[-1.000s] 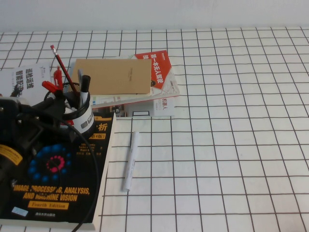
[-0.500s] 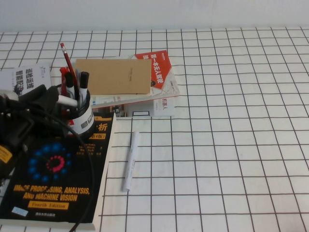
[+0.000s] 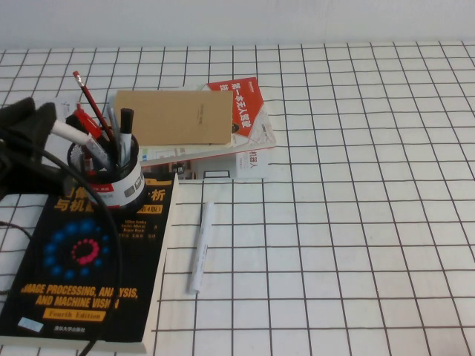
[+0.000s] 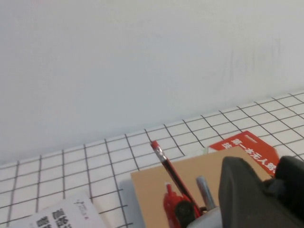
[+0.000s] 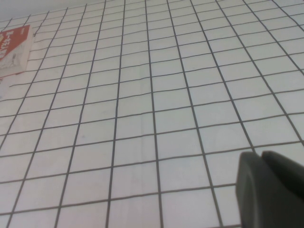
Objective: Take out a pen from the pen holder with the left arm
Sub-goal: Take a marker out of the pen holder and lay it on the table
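Observation:
The white pen holder (image 3: 122, 185) stands on a black book at the left, with a red pencil (image 3: 89, 104), a black marker (image 3: 126, 122) and red pens in it. My left gripper (image 3: 44, 122) is just left of the holder, above its rim, shut on a white pen (image 3: 73, 135) that slants down toward the holder's mouth. In the left wrist view the dark fingers (image 4: 251, 194) pinch that pen (image 4: 209, 219), with the red pencil (image 4: 168, 166) beside it. My right gripper (image 5: 266, 183) hangs shut over bare gridded table, out of the high view.
A second white pen (image 3: 200, 248) lies on the table right of the black book (image 3: 89, 274). A brown book (image 3: 174, 117) sits on a stack with a red-covered book (image 3: 249, 104) behind the holder. The arm's black cable (image 3: 111, 245) loops over the black book.
My left gripper has drawn back to the left and upward with the white pen in it. The pens in the holder have shifted and the red pencil now leans left.

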Controlling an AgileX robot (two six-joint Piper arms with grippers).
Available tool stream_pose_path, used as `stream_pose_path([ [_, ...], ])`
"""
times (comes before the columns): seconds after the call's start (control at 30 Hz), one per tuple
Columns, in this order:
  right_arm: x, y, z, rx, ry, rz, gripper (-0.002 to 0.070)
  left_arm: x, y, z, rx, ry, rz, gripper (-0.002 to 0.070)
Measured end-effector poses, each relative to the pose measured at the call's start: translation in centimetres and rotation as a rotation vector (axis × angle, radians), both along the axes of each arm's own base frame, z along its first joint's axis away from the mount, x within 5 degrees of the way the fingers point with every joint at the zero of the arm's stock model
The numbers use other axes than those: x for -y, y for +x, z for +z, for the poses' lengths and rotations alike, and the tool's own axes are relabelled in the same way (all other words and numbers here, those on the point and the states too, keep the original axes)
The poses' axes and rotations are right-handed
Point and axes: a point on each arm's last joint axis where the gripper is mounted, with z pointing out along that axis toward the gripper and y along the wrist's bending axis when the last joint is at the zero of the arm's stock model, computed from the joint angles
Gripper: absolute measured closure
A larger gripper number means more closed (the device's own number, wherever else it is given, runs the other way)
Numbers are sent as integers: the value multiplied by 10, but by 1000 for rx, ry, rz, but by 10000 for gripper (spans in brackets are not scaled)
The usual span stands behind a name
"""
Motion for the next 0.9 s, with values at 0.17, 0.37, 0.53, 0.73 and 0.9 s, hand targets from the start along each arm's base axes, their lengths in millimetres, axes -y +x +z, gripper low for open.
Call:
stream_pose_path([
  [0.17, 0, 0, 0, 0, 0, 0, 693, -4, -16, 47, -13, 41, 58, 568],
  [0.37, 0, 0, 0, 0, 0, 0, 693, 5, -28, 82, -167, 69, 112, 568],
  [0.53, 0, 0, 0, 0, 0, 0, 693, 38, -25, 97, -386, 53, 45, 568],
  [0.73, 0, 0, 0, 0, 0, 0, 692, 88, -3, 95, -701, 177, -71, 568],
  [0.9, 0, 0, 0, 0, 0, 0, 693, 133, 30, 64, -975, 291, -261, 568],
])
